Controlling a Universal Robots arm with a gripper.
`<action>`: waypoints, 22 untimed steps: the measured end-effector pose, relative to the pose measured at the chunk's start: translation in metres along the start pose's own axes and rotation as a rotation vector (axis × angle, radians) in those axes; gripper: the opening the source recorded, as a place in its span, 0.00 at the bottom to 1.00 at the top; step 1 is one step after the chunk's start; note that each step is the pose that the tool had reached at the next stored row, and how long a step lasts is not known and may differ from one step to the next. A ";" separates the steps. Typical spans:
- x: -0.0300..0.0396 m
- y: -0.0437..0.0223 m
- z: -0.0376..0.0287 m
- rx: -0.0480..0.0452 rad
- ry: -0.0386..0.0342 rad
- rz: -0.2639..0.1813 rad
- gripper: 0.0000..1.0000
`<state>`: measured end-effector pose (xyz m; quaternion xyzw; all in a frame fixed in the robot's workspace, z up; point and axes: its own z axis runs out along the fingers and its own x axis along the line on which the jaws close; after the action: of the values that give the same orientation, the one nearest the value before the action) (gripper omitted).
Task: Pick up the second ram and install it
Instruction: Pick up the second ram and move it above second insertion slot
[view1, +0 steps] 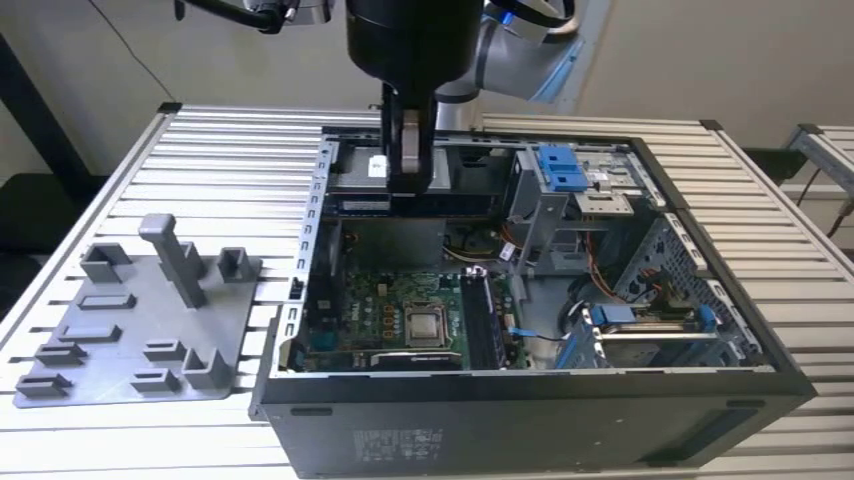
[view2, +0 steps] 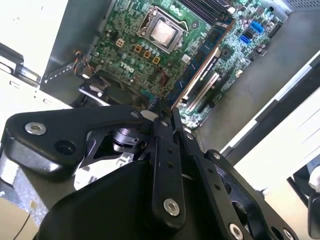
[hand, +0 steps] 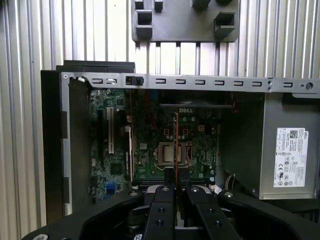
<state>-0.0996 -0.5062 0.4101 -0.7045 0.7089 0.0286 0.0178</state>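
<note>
Claw (hand: 175, 176) clenched on the second ram (hand: 175, 140), a thin strip seen edge-on, running straight out from between the fingertips in both wrist views; in the exterior view the pair hangs at upper centre, above the far end of the open computer case (view1: 534, 420); the black memory slots (view1: 479, 315) lie lower, just right of centre, seemingly crosswise to the strip's long axis.

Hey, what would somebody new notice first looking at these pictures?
An open computer case sits on the slatted table, its green motherboard and bare processor exposed. Above the board, the gripper is shut on the second ram, seen edge-on in the first wrist view. A grey pegged tray lies on the exterior view's left.
</note>
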 end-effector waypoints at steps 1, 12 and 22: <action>0.0000 -0.0006 0.0000 0.0000 0.0000 0.000 0.14; -0.0001 -0.0077 -0.0001 0.0000 0.0000 0.000 0.14; -0.0002 -0.0316 -0.0005 0.0000 0.0001 0.000 0.14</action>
<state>-0.0680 -0.5062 0.4102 -0.7045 0.7089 0.0286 0.0178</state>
